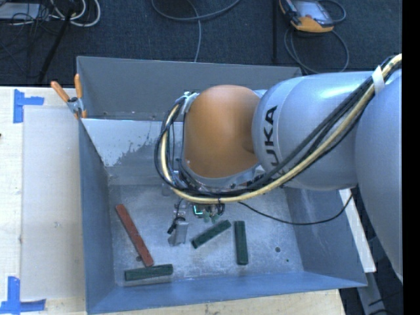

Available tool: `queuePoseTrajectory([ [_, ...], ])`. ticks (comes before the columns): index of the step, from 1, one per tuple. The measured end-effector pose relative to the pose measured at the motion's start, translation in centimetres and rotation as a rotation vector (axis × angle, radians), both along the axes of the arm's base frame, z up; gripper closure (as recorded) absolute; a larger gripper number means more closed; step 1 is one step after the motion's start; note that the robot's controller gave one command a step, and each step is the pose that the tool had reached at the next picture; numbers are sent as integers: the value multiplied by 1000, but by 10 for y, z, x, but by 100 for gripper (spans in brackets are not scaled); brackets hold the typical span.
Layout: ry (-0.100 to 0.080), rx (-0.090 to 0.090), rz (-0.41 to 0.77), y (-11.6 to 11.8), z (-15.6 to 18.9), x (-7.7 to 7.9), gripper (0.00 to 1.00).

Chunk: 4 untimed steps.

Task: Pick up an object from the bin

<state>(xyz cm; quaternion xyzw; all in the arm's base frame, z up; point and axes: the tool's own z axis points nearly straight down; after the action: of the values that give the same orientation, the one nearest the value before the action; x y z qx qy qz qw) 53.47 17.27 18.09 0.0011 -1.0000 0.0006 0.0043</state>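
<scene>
Left of the pincer (177, 231), in the bin (98, 176), lies a red-brown stick (134, 235); a green bar (149, 273) lies below-left of it. The pincer hangs low over bare floor. I cannot tell how open it is, and I see nothing held. Just right of it lies a slanted bar (210, 234), its long axis rising rightward, likely the nearest pick. The arm (315, 130) bends steeply down, wrist directly above.

In the bin (98, 195), a slanting bar (211, 233) lies just right of the jaws, and a second bar (241, 243) lies beyond it, pointing front to back. Left of the jaws lies a diagonal bar (134, 235). At its front end a crosswise bar (149, 273) lies along the front wall.
</scene>
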Motion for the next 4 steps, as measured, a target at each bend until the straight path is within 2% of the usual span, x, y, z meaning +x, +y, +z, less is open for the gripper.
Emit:
queuePoseTrajectory([
  [1, 0, 0, 152, 11, -73, -65, 0],
  [2, -13, 3, 95, 26, -112, -51, 0],
  [3, -8, 1, -1, 32, -112, -39, 0],
  [4, -7, 2, -5, 32, -112, -39, 100],
])
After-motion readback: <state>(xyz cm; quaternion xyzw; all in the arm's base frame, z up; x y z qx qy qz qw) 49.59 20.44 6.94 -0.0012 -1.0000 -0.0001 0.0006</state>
